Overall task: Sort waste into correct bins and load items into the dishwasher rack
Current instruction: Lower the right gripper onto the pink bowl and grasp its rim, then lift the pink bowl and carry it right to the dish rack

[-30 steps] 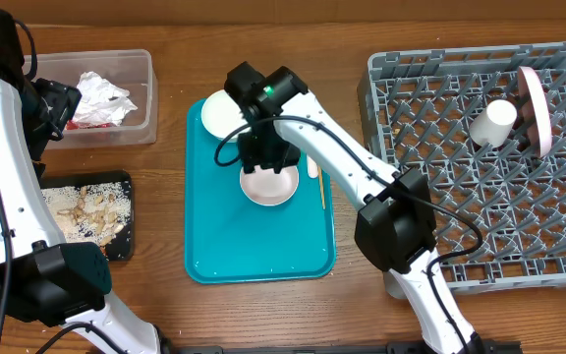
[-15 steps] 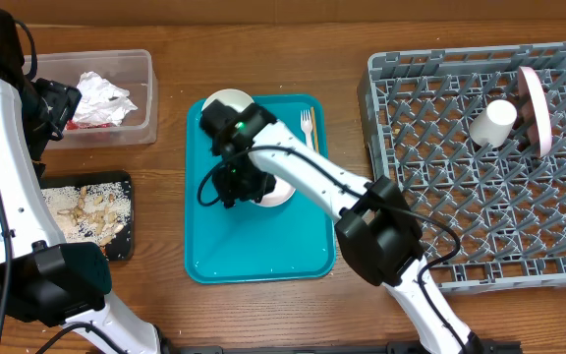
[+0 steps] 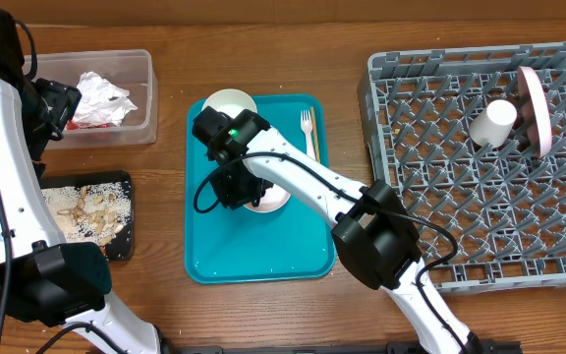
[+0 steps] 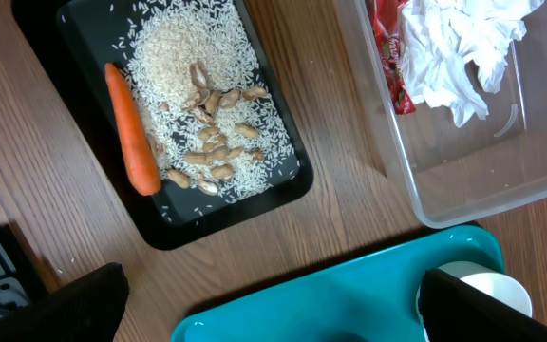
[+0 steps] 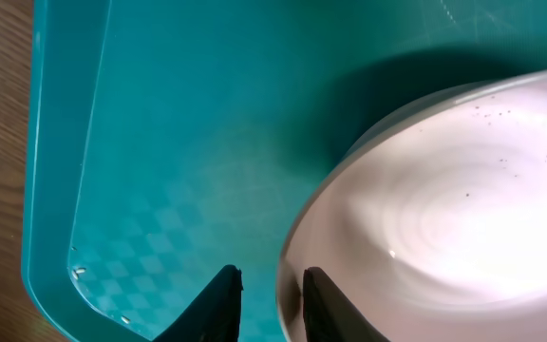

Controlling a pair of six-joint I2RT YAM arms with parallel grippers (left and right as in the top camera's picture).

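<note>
Table: brown wood-grain table [image 3: 165, 39] carrying everything.
Dishwasher rack: large square grey plastic dishwasher rack [image 3: 519, 226], a lattice of upright pegs, at the right of the overhead frame.
Rack contents: round pink plate [image 3: 535, 108] standing on edge near the upper right corner. A small white cylindrical cup [image 3: 492, 123] sits just beside it among the pegs.
Tray: flat teal plastic tray [image 3: 263, 256] with rounded corners, at frame centre. Its floor shows a faint checkered texture in the right wrist view.
Bowls: first small white bowl [image 3: 232, 101] at the tray's upper left corner. The second small white bowl [image 5: 444, 209], smooth, glossy and flecked with fine dark specks, is near the tray's middle.
Fork: white plastic fork [image 3: 308, 126] lying flat at the tray's upper right.
Tub: clear plastic rectangular tub [image 3: 143, 98], upper left, holding crumpled white paper napkins [image 4: 454, 47] and a small red wrapper [image 4: 387, 57].
Black tray: shallow black rectangular tray [image 4: 183, 220], lower left in the overhead frame. It holds a smooth tapered orange carrot [image 4: 129, 128], white rice-like crumbs [image 4: 188, 57] and beige food scraps [image 4: 216, 142].
Right gripper: right gripper [image 5: 272, 285] at the second bowl's left rim. Its dark fingers are narrowly parted, one over the tray and one over the bowl's inside, with the rim between and nothing clamped.
Left gripper: left gripper [image 4: 272, 285] with fingers spread wide, holding nothing, above the table between the black tray, the tub and the teal tray.
</note>
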